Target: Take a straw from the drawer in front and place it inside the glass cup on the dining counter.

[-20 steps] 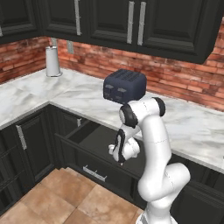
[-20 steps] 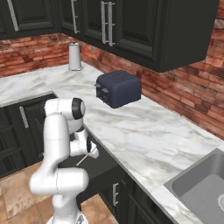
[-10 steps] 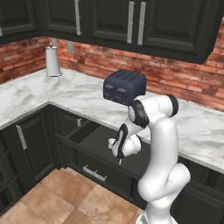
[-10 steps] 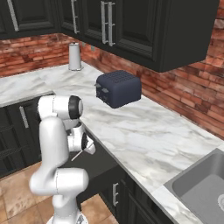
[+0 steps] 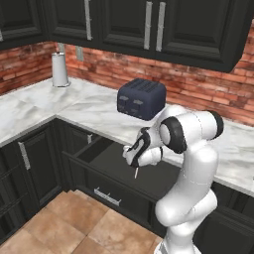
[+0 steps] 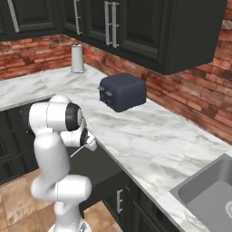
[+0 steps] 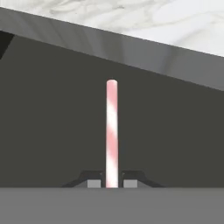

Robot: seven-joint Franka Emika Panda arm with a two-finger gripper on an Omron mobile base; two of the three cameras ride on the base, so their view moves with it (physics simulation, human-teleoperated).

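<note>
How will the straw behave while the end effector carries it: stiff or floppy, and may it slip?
The straw looks stiff: it stands straight out past the end effector with no sag. It is probably very light, being so thin. Pinched only at one end, it may swivel or slip, and would likely roll if dropped.

Base views flank arm, share toaster [image 5: 141, 98]; hand view close over drawer [image 7: 52, 131].

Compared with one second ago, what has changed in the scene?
The arm swung its elbow to the right and the end effector rose slightly above the open drawer, carrying the straw with it. The grip on the straw, the drawer and the toaster stayed unchanged.
</note>
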